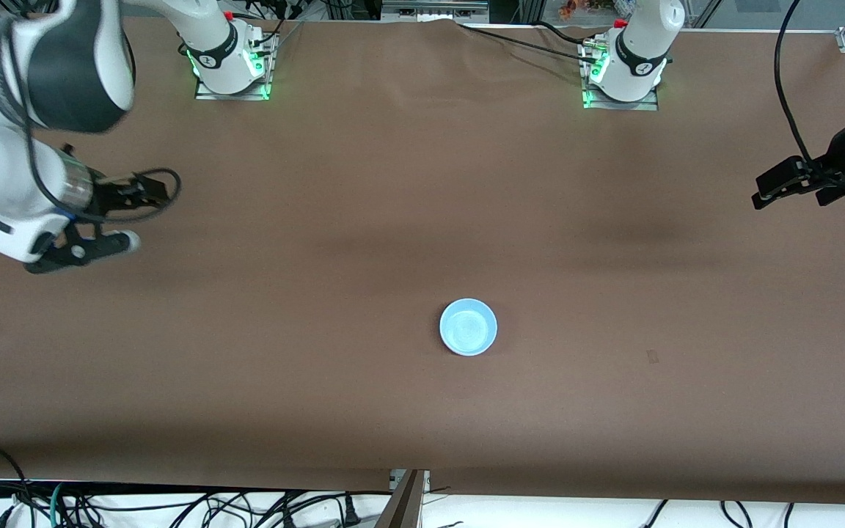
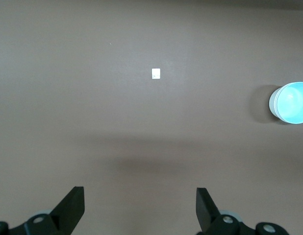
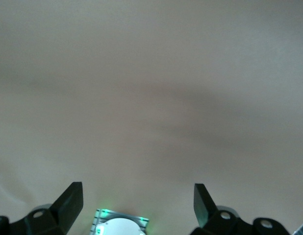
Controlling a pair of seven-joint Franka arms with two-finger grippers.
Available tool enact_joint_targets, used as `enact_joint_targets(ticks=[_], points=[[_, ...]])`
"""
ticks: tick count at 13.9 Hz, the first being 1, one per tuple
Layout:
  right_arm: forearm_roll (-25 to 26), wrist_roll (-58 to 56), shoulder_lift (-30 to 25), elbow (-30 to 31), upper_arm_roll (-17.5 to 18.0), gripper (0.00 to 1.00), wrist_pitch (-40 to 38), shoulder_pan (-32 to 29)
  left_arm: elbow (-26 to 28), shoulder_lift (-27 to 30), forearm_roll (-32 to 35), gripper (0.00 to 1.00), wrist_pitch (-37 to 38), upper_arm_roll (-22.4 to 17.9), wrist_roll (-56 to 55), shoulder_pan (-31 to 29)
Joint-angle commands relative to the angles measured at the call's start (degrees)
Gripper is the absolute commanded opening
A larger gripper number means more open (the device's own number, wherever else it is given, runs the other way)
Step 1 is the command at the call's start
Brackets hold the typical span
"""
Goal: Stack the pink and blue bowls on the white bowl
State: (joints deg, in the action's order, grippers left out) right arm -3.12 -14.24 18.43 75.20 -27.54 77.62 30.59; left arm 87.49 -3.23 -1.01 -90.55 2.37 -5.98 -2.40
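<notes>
A brown cloth covers my surface (image 1: pixel 320 308), with cables hanging along its near edge. A stack of nested bowls, the glossy sky-blue one on top, sits upright near the middle. My left gripper (image 2: pixel 139 208) and right gripper (image 3: pixel 137 205) hover at opposite ends, jaws wide, empty.

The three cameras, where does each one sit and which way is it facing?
Front view: high across the table, facing the arm bases; shows the blue bowl, the open left gripper over the left arm's end and the open right gripper over the right arm's end.
Left wrist view: on the left wrist, looking down at the brown table; both fingertips show.
Right wrist view: on the right wrist, looking down; fingertips and the right arm's base show.
Shared: front and left wrist views both show the blue bowl.
</notes>
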Motion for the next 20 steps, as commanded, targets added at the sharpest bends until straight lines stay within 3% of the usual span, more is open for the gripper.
enact_joint_targets(ticks=[1,5,8,10,13,15,20], points=[[2.51,-0.26,-7.60,2.14,12.75,1.00,0.34,-13.86,1.28,3.32,-0.67,1.00,1.33,-0.61,1.23,-0.32],[3.30,-0.35,-13.50,7.22,14.09,1.00,2.00,-17.74,1.72,4.73,-1.19,1.00,3.36,-0.61,1.49,-2.61],[6.02,6.73,-17.01,10.91,20.49,1.00,1.13,-22.05,2.07,4.38,-1.28,1.00,3.45,-0.35,1.23,-2.43],[5.85,13.87,-19.47,14.43,21.83,1.00,1.04,-22.50,2.42,3.50,-2.42,1.00,5.11,-0.35,1.58,-2.61],[5.50,11.97,-20.18,16.73,22.00,1.00,0.95,-22.94,2.60,4.28,-2.34,1.00,7.49,-0.26,1.41,-2.70],[5.41,11.95,-20.10,16.55,25.68,1.00,0.95,-22.94,2.69,4.81,-2.25,1.00,8.80,-0.26,1.58,-2.79],[5.41,12.40,-18.52,14.72,24.64,1.00,1.04,-23.38,3.04,4.90,-1.99,1.00,10.22,-0.52,2.29,-3.58]])
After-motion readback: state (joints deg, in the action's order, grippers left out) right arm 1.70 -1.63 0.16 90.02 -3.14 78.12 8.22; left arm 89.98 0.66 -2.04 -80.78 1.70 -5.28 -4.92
